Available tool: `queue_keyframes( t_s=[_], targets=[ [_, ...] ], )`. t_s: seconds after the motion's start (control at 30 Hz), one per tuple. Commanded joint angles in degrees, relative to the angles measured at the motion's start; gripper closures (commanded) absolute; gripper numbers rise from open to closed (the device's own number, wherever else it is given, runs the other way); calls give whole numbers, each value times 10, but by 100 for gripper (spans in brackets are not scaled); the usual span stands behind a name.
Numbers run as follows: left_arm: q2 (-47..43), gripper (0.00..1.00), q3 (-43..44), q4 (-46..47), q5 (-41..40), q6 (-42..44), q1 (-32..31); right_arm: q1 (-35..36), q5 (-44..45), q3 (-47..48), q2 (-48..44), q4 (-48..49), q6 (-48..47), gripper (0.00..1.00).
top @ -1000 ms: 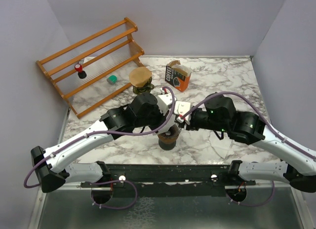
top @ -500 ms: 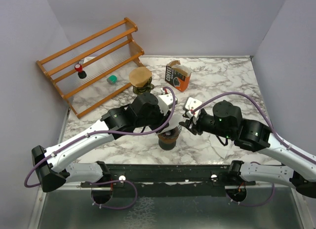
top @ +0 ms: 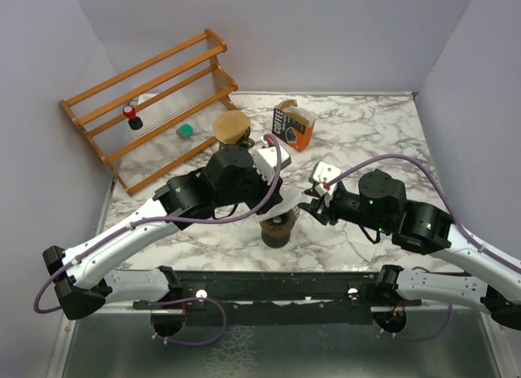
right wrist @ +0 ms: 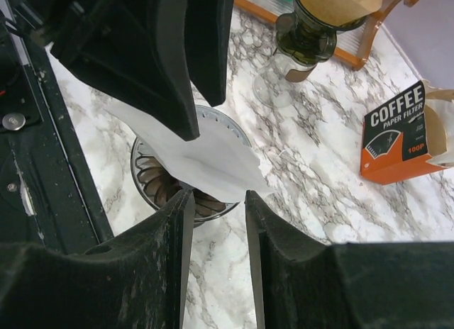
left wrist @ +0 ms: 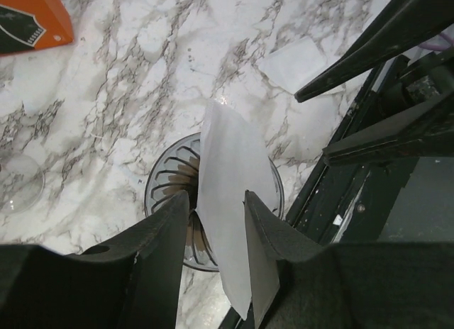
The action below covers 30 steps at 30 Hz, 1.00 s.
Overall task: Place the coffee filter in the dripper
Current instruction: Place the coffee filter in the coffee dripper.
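My left gripper is partly open over a white paper coffee filter, which rests tilted on the dark ribbed dripper. In the left wrist view the filter runs between my fingers, its lower part over the dripper's rim. My right gripper is open and empty just right of the dripper. In the right wrist view the filter rests on the dripper below the left fingers, and its corner reaches the gap of my right gripper.
An orange coffee filter box and a glass carafe holding a brown filter stand behind the dripper. A wooden rack is at the back left. A loose white paper lies on the marble at the front right.
My right gripper has moved slightly to the right, still close to the filter. My left gripper has shifted slightly up and left, now partly open and no longer holding the filter.
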Motion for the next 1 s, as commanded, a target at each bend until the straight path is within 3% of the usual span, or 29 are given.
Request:
queue_keyframes(
  t_s=[0.0, 0.13, 0.17, 0.47, 0.97],
  targets=[
    [-20, 63, 33, 0, 41, 7, -4, 3, 14, -5, -16, 11, 10, 60],
    [-24, 99, 46, -4, 72, 0, -4, 3, 18, -6, -22, 10, 10, 59],
    [-23, 100, 47, -4, 78, -2, -4, 3, 19, -7, -23, 10, 11, 60],
    [13, 100, 47, -21, 89, -3, -5, 3, 18, -17, -27, 13, 15, 59],
    [63, 100, 36, -54, -11, 21, -4, 3, 27, -24, -43, 9, 13, 59]
  ],
)
